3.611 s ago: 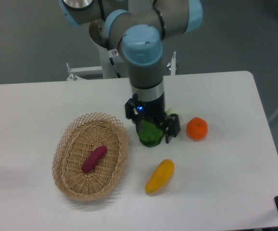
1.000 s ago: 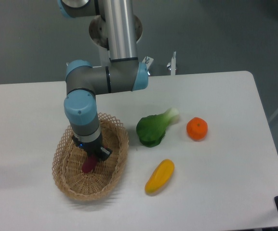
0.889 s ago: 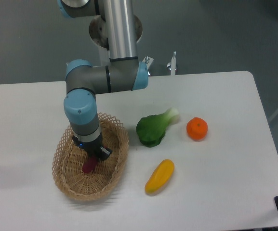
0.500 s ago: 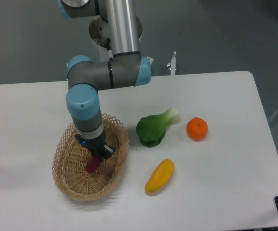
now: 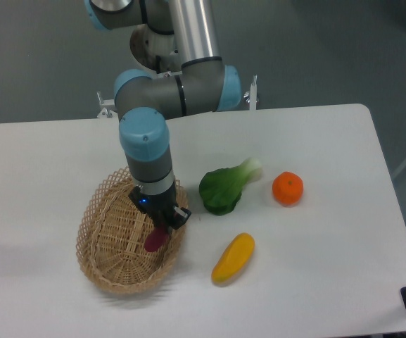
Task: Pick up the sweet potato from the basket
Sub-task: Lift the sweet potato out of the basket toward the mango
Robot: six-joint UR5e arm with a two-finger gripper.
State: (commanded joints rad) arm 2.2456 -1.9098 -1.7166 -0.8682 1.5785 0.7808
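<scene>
I see the pincer (image 5: 162, 224) pinching the sweet potato (image 5: 155, 239) | tuber hangs tilted over the basket (image 5: 104, 246), near its right rim | basket sits on the bench (image 5: 315, 282)

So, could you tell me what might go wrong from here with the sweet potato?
The jaws of the gripper seem to hold only the upper end of the sweet potato, so it could pivot or slip out. It hangs low near the basket rim on the right side; moving sideways could snag the wicker and drag the basket toward the green vegetable.
</scene>
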